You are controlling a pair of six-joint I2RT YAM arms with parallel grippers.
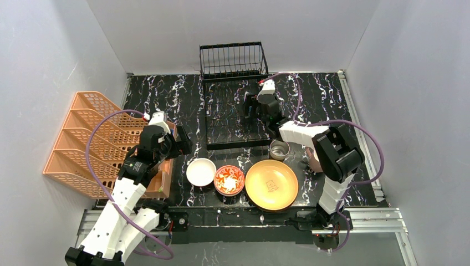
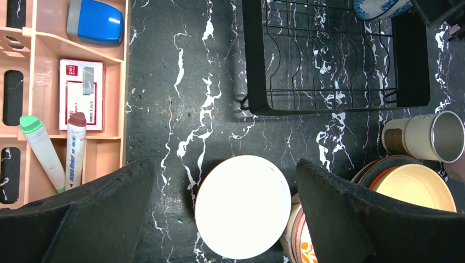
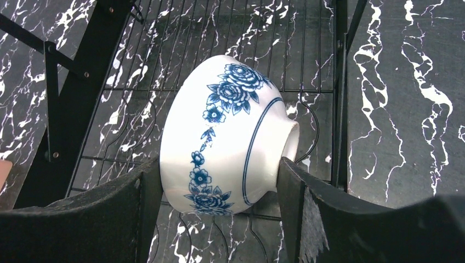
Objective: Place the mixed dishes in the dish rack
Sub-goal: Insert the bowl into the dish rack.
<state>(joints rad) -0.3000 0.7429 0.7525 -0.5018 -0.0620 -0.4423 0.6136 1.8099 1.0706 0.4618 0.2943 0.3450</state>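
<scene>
Taking the far wall as 12 o'clock, three dishes line the near edge of the table [image 1: 332, 111]. A white bowl [image 1: 200, 172] sits at 7, a red bowl [image 1: 229, 180] just beside it at 6, and a yellow plate [image 1: 271, 184] at 5. In the left wrist view the plate tops a stack, with darker and orange rims showing under it. A cup [image 1: 279, 149] stands at the plate's 12, just beside its rim. A mug [image 1: 313, 160] at the plate's 2 is mostly hidden behind the right arm.

The left gripper [image 2: 225, 164] hovers above the table toward 8. Its jaws are spread wide with nothing between them, and the white bowl lies on the table below the gap. At its 9 are a tray [image 2: 109, 156] holding pens and a small box, and past that an orange rack [image 1: 83, 149].

The wire rack [image 1: 233, 61] runs from the table's middle out to 12. The right gripper [image 3: 218, 164] hangs over its floor toward 1, clenched on a blue-flowered white bowl [image 3: 230, 137]. The bowl is tipped on its side, with one finger by its rim and the other against its foot. Whether the bowl touches the wires beneath cannot be told.
</scene>
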